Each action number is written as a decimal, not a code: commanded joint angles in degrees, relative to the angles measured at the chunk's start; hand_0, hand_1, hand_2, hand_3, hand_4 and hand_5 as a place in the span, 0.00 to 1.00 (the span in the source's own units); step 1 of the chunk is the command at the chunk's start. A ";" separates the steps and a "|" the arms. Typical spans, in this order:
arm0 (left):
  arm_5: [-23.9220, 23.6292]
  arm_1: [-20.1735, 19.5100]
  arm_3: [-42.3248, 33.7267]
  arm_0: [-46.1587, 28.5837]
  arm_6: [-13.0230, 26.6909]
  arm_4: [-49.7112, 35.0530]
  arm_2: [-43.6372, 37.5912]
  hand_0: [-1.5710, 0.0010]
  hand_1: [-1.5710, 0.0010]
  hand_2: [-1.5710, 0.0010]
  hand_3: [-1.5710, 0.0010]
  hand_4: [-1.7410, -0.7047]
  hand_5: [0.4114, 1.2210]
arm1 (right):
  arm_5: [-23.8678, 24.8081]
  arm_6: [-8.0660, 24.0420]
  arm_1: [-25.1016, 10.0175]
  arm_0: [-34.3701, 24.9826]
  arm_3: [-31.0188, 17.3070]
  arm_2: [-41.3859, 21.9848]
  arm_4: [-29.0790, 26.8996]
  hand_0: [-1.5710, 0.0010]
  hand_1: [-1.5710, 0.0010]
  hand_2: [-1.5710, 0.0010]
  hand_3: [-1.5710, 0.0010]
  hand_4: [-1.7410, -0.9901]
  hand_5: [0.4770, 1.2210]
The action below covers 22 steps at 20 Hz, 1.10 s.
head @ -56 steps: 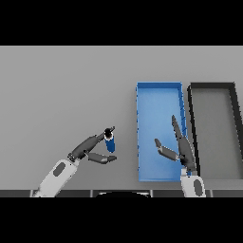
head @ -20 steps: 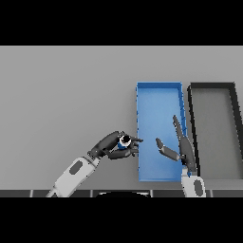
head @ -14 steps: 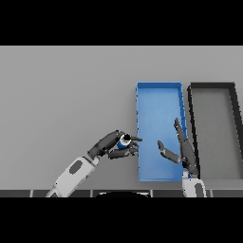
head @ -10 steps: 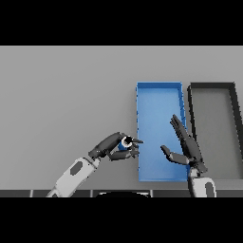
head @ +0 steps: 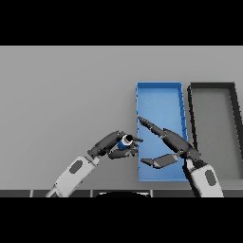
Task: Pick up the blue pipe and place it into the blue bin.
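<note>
A short blue pipe (head: 125, 141) with a pale open end is held in my left hand (head: 111, 144), whose fingers and thumb curl round it just left of the blue bin (head: 159, 97). The pipe hangs above the grey table, close to the bin's left wall near its front end. My right hand (head: 170, 144) is open over the front half of the bin, fingers stretched toward the pipe and thumb spread below; its fingertips stop a little short of the pipe.
A black bin (head: 213, 121) stands right of the blue one, almost touching it. The grey table (head: 66, 95) stretches wide to the left and back. Both bins reach close to the table's front edge.
My left hand has carried the pipe rightward to the blue bin's left wall. My right hand has swung left across the bin, fingers now pointing at the pipe.
</note>
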<state>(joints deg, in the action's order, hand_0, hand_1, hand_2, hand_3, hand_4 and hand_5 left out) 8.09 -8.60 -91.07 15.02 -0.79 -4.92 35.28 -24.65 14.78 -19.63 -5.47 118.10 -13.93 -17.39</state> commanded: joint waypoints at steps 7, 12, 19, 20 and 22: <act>2.19 -0.18 -0.10 -0.40 -3.14 -1.23 -0.21 0.00 0.00 0.00 0.03 0.00 1.00 | -2.30 4.87 4.04 -9.61 -4.02 -6.37 2.07 1.00 1.00 1.00 1.00 0.68 0.07; 2.14 -0.91 0.38 0.08 -2.24 0.79 -0.04 0.00 0.00 0.00 0.02 0.00 1.00 | -2.88 6.40 8.45 -16.06 -9.78 -8.23 3.31 1.00 1.00 1.00 1.00 0.70 0.04; 3.40 -3.01 -0.94 0.80 4.26 3.85 0.82 0.51 0.55 0.56 0.63 0.20 1.00 | -6.05 7.67 11.47 -22.02 -14.21 -9.94 1.15 0.43 0.44 0.42 0.51 0.34 0.10; 2.31 -1.95 -0.13 1.16 4.44 4.95 0.61 0.40 0.44 0.45 0.50 0.16 1.00 | -6.40 7.86 12.12 -22.68 -15.56 -10.00 -0.41 0.35 0.36 0.34 0.45 0.28 0.17; 2.55 -1.51 -0.59 -0.05 0.66 3.03 -0.47 0.26 0.28 0.33 0.32 0.10 1.00 | -6.65 9.20 11.81 -21.06 -14.84 -10.60 -3.30 0.22 0.23 0.22 0.31 0.29 0.34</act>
<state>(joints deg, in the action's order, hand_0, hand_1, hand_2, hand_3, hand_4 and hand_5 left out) 10.75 -10.12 -91.66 14.92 -0.16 -2.00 34.81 -31.33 23.86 -7.83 -26.46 103.26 -24.55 -20.73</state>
